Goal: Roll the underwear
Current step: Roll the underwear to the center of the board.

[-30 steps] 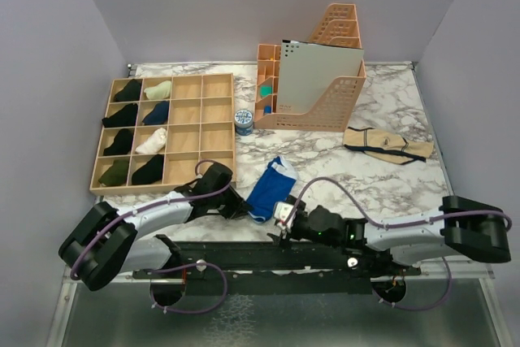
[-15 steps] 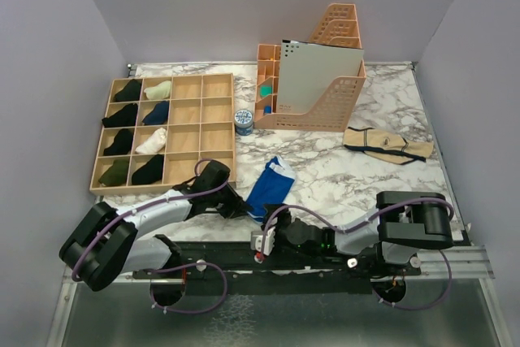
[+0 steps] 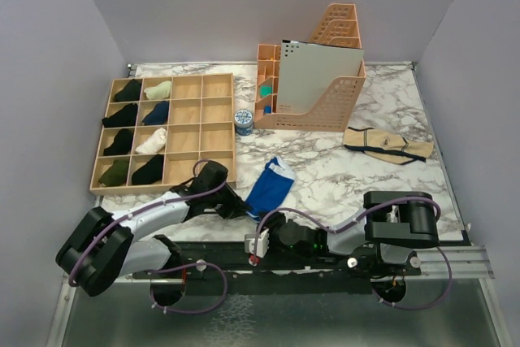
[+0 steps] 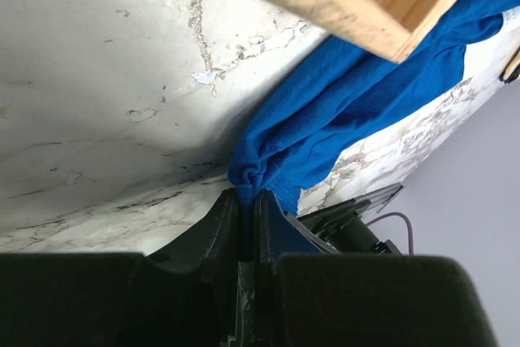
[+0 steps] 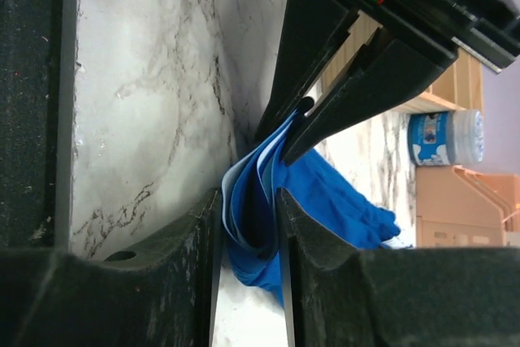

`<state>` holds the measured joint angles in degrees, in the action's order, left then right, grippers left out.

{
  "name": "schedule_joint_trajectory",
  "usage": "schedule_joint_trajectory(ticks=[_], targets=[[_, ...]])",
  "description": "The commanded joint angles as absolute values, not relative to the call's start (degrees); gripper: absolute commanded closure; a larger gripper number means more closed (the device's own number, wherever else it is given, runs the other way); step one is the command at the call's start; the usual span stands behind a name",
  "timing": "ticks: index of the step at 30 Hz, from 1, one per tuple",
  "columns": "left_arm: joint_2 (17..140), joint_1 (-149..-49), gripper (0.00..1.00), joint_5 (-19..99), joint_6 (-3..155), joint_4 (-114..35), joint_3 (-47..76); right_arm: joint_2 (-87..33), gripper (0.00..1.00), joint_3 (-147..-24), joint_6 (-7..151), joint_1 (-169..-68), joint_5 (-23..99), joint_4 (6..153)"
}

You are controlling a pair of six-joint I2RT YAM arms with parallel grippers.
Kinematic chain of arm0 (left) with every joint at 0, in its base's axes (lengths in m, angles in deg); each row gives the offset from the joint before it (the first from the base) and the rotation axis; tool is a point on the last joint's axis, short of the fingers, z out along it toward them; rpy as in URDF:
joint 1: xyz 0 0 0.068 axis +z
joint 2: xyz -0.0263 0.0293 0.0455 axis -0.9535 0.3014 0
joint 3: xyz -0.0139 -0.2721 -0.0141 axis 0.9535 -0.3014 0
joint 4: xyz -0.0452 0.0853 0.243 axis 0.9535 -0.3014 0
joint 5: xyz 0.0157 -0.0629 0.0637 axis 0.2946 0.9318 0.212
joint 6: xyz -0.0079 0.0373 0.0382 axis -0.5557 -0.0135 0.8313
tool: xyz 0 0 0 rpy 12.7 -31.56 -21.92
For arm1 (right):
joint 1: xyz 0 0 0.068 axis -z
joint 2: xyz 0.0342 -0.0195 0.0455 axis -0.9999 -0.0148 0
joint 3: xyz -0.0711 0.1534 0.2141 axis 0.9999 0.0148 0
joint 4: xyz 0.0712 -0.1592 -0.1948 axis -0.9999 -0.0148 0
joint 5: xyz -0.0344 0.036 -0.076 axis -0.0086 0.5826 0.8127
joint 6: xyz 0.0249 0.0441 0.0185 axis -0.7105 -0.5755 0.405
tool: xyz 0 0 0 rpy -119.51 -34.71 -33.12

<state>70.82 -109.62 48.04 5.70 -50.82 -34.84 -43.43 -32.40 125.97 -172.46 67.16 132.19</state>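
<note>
The left tool [image 4: 249,198] is pinched nearly shut on a bunched corner of the blue underwear [image 3: 272,184], with the cloth gathered into a small knot right at its tips. From there the garment spreads away from that tool across the marble bench [image 3: 357,180], lying fairly flat and running past the corner of the wooden tray [image 4: 382,6] that juts in just above the tips. The right tool [image 5: 248,225] sits just beside the left one at the same near edge of the garment. Its jaws stand partly closed around a folded, layered hem, and the cloth fills the gap between them. The left tool's dark fingers pinch the cloth just beyond the right one's tips.
</note>
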Motion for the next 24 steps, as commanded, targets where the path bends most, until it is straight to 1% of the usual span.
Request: schedule_joint_trajectory(ticks=[1, 2, 7, 9, 11, 12, 13, 15, 17, 19, 20, 22, 24], targets=[[69.3, -109.3, 1.0, 48.9, 3.5, -51.2, -36.5, -45.5, 0.7, -33.1, 123.6, -172.9, 66.9, 132.8], [69.2, -109.4, 1.0, 48.9, 3.5, -51.3, -36.5, -45.6, 0.73, -33.3, 123.0, -172.9, 66.8, 132.8], [68.3, -109.3, 1.0, 48.4, 3.4, -51.5, -36.9, -45.8, 0.82, -33.0, 119.6, -172.9, 66.7, 132.9], [67.5, -109.3, 0.99, 47.8, 3.5, -51.9, -37.0, -45.1, 0.89, -32.6, 116.9, -172.8, 66.0, 133.1], [66.6, -109.3, 0.85, 47.5, 3.4, -51.9, -37.5, -44.2, 0.95, -32.4, 113.7, -172.7, 64.9, 132.5], [66.1, -109.3, 0.83, 47.3, 3.4, -51.7, -38.0, -43.8, 0.99, -32.1, 111.9, -172.5, 64.0, 132.5], [65.5, -109.3, 0.79, 47.0, 3.4, -51.6, -38.2, -43.4, 0.99, -31.8, 110.4, -172.3, 63.6, 133.0], [64.2, -109.2, 0.65, 46.4, 3.1, -52.1, -38.7, -42.8, 1.0, -31.0, 107.4, -171.9, 62.7, 133.9], [62.9, -109.2, 0.6, 45.7, 3.5, -52.5, -38.9, -41.9, 1.0, -30.1, 104.4, -171.6, 61.2, 135.5], [61.6, -109.2, 0.46, 44.6, 4.6, -53.4, -38.6, -40.7, 0.99, -28.8, 100.0, -170.3, 58.1, 138.1], [60.9, -109.2, 0.36, 43.9, 5.5, -54.1, -38.2, -40.1, 1.0, -28.3, 97.8, -169.5, 56.3, 139.0], [59.1, -109.2, 0.19, 42.1, 8.1, -55.7, -37.0, -39.1, 0.99, -27.3, 93.8, -167.8, 53.5, 141.2], [56.8, -109.2, 0.08, 40.0, 11.1, -57.0, -36.0, -38.1, 1.0, -26.2, 89.3, -165.7, 50.0, 143.5]])
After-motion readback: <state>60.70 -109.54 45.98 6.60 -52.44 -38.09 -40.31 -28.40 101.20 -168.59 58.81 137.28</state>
